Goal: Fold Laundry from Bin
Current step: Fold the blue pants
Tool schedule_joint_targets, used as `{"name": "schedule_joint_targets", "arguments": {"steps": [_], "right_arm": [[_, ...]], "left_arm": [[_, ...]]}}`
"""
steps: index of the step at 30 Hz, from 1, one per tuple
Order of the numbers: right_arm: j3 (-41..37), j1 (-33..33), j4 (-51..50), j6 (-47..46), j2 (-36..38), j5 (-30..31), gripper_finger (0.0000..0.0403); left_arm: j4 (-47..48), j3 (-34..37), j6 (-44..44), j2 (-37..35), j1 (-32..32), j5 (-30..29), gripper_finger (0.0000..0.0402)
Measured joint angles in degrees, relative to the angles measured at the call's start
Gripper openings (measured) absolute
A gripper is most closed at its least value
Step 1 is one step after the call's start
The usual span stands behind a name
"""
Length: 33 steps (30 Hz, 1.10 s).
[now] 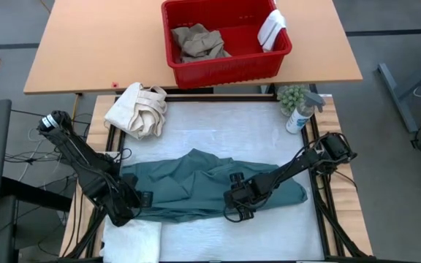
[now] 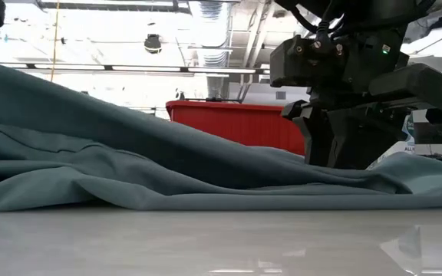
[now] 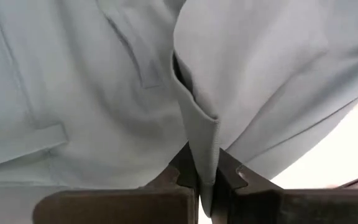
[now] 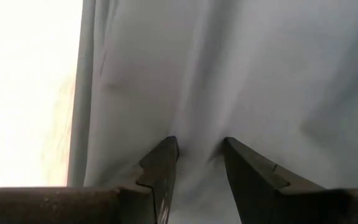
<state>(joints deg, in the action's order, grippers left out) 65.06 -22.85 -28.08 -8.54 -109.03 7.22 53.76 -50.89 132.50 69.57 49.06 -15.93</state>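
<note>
A large teal-green garment (image 1: 196, 183) lies spread across the white mat. My left gripper (image 1: 136, 199) is shut on its left end, which rises off the table in the low view (image 2: 21, 100). My right gripper (image 1: 234, 203) stands on the garment's right half, pointing steeply down, part open around a bunch of it. The red bin (image 1: 225, 67) stands on the far table. It holds tan khaki trousers (image 1: 199, 42), and a small white cloth (image 1: 272, 29) hangs over its right rim. My left gripper pinches a folded edge of the garment (image 3: 204, 134) between its two fingers (image 3: 182, 168), several layers thick. The fold stands up out of the fingertips, and the cloth falls away on both sides. My right gripper comes from above onto the garment's right half. A small bunch of cloth (image 4: 197, 146) sits between its fingertips (image 4: 163, 155), with creases running out from it. The cloth around it lies on the table.
A cream canvas bundle (image 1: 139, 109) lies at the mat's far left corner. A spray bottle (image 1: 300, 113) and a small plant (image 1: 291, 95) stand at the far right corner. A white towel (image 1: 134, 237) lies at the near left edge.
</note>
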Motion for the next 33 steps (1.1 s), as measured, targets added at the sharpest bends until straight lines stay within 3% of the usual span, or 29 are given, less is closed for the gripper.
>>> {"name": "schedule_joint_targets", "arguments": {"steps": [10, 21, 23, 26, 29, 31, 33], "right_arm": [[-0.3, 0.0, 0.4, 0.0, 0.0, 0.0, 0.0164], [-4.5, 0.2, 5.1, -0.6, 0.3, -1.5, 0.0164], [-4.6, 0.5, 6.0, -0.2, 0.4, -1.8, 0.0164], [-4.6, 0.8, 6.2, -0.4, 0.5, -2.3, 0.0164], [-4.6, 0.8, 6.2, -0.4, 0.5, -2.5, 0.0164], [-4.6, 0.8, 6.4, -0.4, 0.5, -2.5, 0.0164], [-4.6, 0.8, 6.4, -0.4, 0.5, -2.5, 0.0164]], "left_arm": [[2.6, 0.0, -5.5, 1.8, 0.1, 0.8, 0.0015], [0.6, 0.0, -6.1, 1.7, 1.4, 3.3, 0.0174], [0.7, 0.0, -2.8, 0.8, 1.7, -0.6, 0.0199], [1.0, -1.2, 1.0, -2.8, 2.3, -14.2, 0.0222], [1.0, -2.7, -1.5, -7.1, 1.9, -27.8, 0.0227], [2.0, -2.7, -8.6, -9.9, -0.6, -27.9, 0.0228], [3.7, -2.6, -15.4, -11.5, -4.9, -22.0, 0.0228]]}}
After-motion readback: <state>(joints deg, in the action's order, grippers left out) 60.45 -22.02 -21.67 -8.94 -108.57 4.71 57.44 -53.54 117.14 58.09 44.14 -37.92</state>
